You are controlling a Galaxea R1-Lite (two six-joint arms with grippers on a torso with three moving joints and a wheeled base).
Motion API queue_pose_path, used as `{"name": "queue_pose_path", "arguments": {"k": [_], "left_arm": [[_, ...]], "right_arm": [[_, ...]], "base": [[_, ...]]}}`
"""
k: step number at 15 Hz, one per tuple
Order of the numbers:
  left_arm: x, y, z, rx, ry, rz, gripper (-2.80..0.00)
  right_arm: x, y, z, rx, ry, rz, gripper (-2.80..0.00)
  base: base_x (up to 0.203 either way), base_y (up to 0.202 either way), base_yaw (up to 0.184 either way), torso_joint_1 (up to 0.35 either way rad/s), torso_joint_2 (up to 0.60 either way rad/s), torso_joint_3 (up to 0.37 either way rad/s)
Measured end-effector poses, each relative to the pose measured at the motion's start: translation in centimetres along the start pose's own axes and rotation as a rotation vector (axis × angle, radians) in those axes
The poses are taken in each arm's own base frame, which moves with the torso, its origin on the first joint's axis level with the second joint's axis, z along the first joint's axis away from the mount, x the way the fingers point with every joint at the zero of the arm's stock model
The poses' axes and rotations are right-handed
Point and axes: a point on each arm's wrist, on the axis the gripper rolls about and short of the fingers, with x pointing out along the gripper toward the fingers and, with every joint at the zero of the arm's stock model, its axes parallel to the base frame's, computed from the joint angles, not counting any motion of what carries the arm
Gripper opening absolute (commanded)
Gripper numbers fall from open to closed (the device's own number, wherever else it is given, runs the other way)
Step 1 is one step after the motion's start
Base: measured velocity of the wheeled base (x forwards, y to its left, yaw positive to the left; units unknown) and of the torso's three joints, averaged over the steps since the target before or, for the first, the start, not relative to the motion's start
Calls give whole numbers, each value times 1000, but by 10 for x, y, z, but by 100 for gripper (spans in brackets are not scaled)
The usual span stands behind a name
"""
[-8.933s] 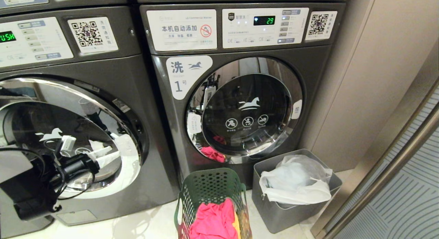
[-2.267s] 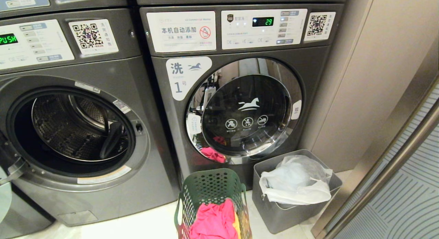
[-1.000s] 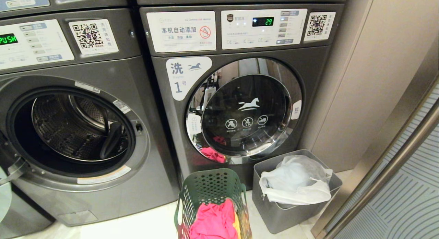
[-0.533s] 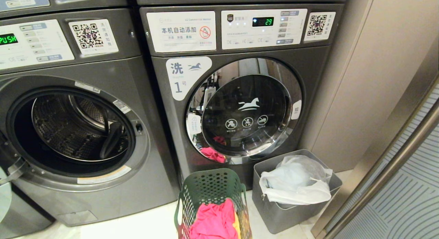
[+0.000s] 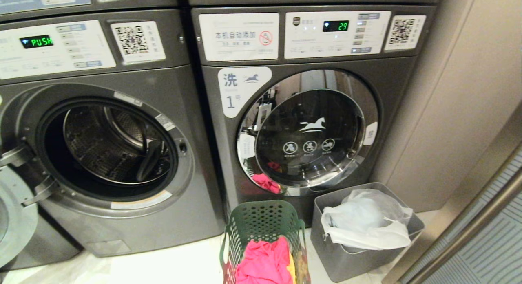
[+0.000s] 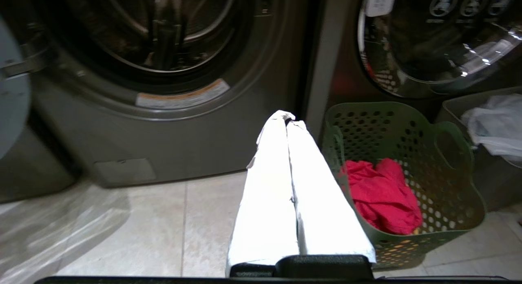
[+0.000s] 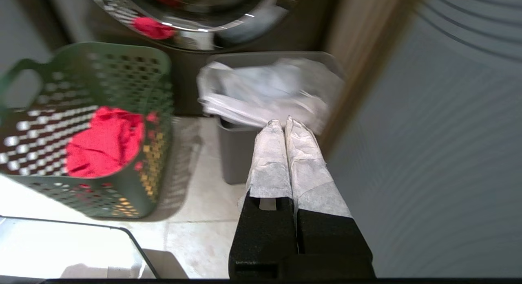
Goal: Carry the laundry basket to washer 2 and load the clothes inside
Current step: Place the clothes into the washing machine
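The dark green laundry basket (image 5: 261, 223) stands on the floor in front of washer 1. Pink-red clothes (image 5: 265, 261) fill it, with a yellow piece (image 5: 291, 268) at their side. Washer 2 (image 5: 122, 231) is the left machine; its round door (image 5: 12, 219) hangs open to the left and the steel drum (image 5: 110, 145) looks bare. My left gripper (image 6: 289, 117) is shut and empty, low over the tiles just left of the basket (image 6: 403, 125). My right gripper (image 7: 282, 121) is shut and empty, to the right of the basket (image 7: 94, 68). Neither arm shows in the head view.
Washer 1 (image 5: 240, 90) stands right of washer 2 with its chrome-ringed door (image 5: 310, 129) shut. A grey bin (image 5: 346, 259) lined with a white bag (image 5: 367, 223) sits right of the basket. A beige wall panel (image 5: 448, 113) and a metal-framed partition (image 5: 481, 219) close off the right.
The whole picture has shifted to the right, so the camera has moved left. Washer 2's door, shut with my left arm at it in the oldest frame, stands open. The basket has kept its place.
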Motion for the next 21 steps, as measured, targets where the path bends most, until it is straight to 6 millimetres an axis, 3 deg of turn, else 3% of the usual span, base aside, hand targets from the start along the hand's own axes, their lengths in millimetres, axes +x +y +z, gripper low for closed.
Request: {"name": "queue_pose_path", "arguments": {"k": [4, 14, 21], "left_arm": [[0, 0, 0, 0, 0, 0, -280], [0, 0, 0, -3, -1, 0, -280], [0, 0, 0, -4, -1, 0, -280]], "right_arm": [[0, 0, 0, -1, 0, 2, -280], [0, 0, 0, 1, 0, 3, -280], [0, 0, 0, 1, 0, 3, -280]], "base": [[0, -6, 121, 1, 3, 4], [0, 0, 0, 0, 0, 0], [1, 163, 0, 2, 2, 2]]}}
